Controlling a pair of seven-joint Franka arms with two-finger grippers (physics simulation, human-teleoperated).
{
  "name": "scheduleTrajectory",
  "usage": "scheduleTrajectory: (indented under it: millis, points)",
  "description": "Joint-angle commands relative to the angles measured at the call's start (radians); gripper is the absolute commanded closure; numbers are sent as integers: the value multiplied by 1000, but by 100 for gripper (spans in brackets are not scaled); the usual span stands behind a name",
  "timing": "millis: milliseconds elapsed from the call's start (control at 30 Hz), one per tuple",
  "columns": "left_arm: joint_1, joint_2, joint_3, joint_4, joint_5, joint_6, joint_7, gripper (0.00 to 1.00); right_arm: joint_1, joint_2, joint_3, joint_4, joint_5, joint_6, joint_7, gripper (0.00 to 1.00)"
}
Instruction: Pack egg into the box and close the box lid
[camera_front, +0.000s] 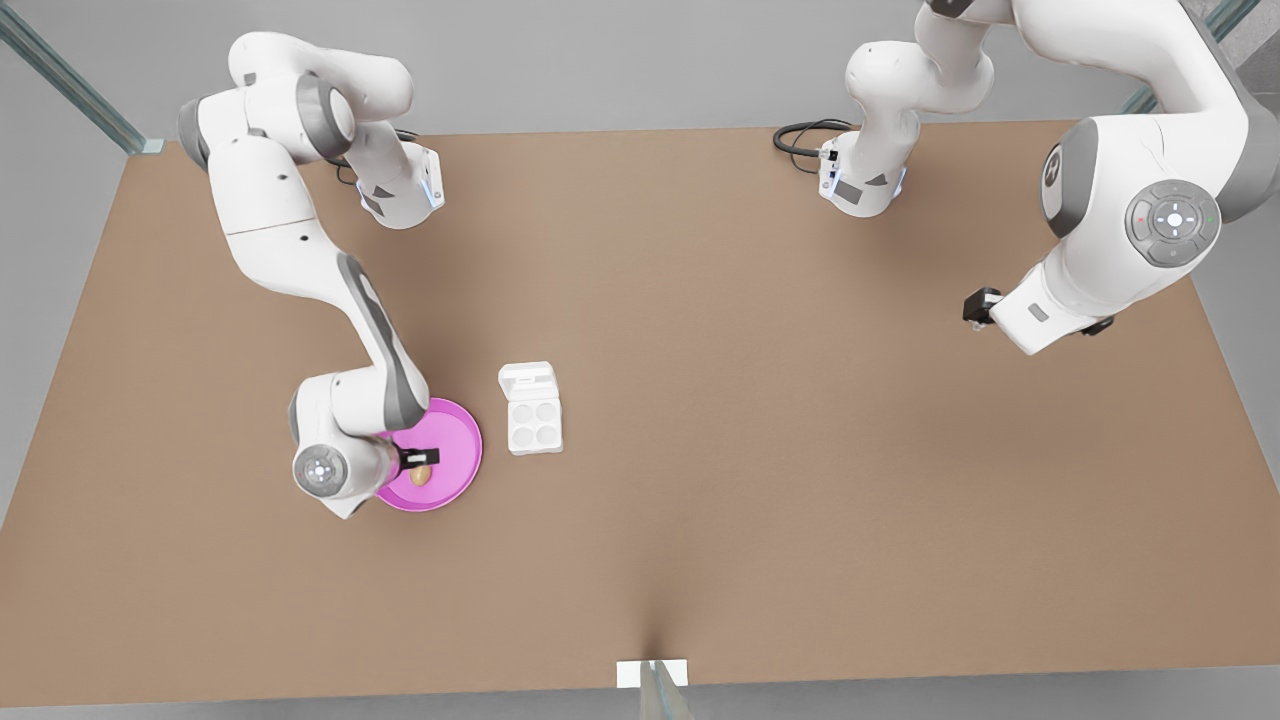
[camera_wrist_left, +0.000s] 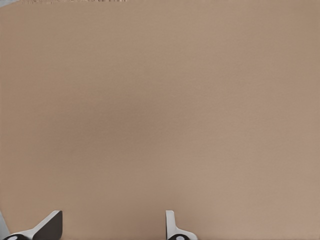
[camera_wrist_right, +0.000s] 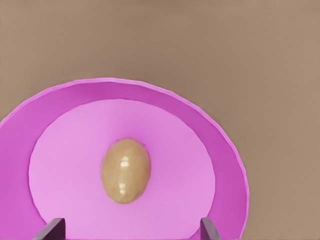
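Note:
The tan-brown egg (camera_front: 421, 475) (camera_wrist_right: 125, 171) lies on a round pink plate (camera_front: 458, 438) (camera_wrist_right: 200, 130) at the front view's left. My right gripper (camera_front: 417, 461) (camera_wrist_right: 132, 231) hovers directly over the egg, open, one dark fingertip (camera_wrist_right: 54, 228) on each side and nothing held. The white box (camera_front: 534, 424) stands just to the front view's right of the plate, its four round cups bare. The box lid (camera_front: 527, 381) is swung open on the far side. My left gripper (camera_front: 1035, 318) (camera_wrist_left: 112, 227) waits open over bare table at the front view's right.
The brown table (camera_front: 760, 450) runs wide between the two arms. A black cable (camera_front: 800, 135) loops beside the arm base at the back right. A small white bracket (camera_front: 652, 673) sits at the table's near edge.

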Motion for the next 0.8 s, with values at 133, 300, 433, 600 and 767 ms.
scheduleTrajectory:
  millis: [133,300,433,600,767]
  points:
    - [-3,-1,-2,0,0,6,16,0,1,66,0,56,0,103,-263,0]
    - [-3,1,-2,0,0,6,16,0,3,66,0,47,11,103,-245,0]
    - [-1,2,0,0,0,5,15,0,12,67,0,15,19,116,-189,0]
    - [-1,2,0,0,0,0,16,0,12,75,-2,0,19,135,-188,0]
    - [-1,2,0,0,0,0,16,0,11,73,-2,-10,19,150,-163,55]
